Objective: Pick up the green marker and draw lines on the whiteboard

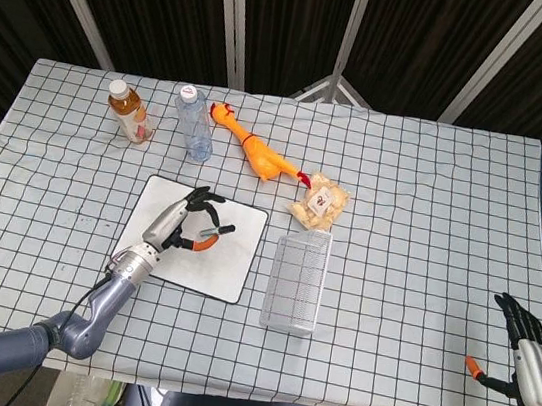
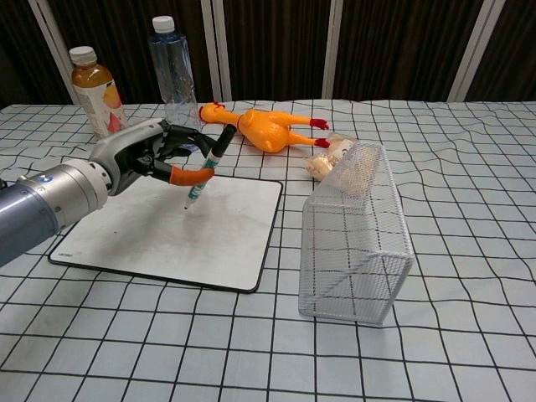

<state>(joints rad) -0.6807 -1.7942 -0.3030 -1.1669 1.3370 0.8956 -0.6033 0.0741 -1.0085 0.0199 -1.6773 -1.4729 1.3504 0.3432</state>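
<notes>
The left hand pinches the green marker between its orange-tipped thumb and fingers, the pen tilted with its tip down over the middle of the whiteboard; whether the tip touches cannot be told. The whiteboard lies flat on the checked tablecloth, left of the wire basket. The right hand rests at the near right corner, well apart, fingers spread and holding nothing.
</notes>
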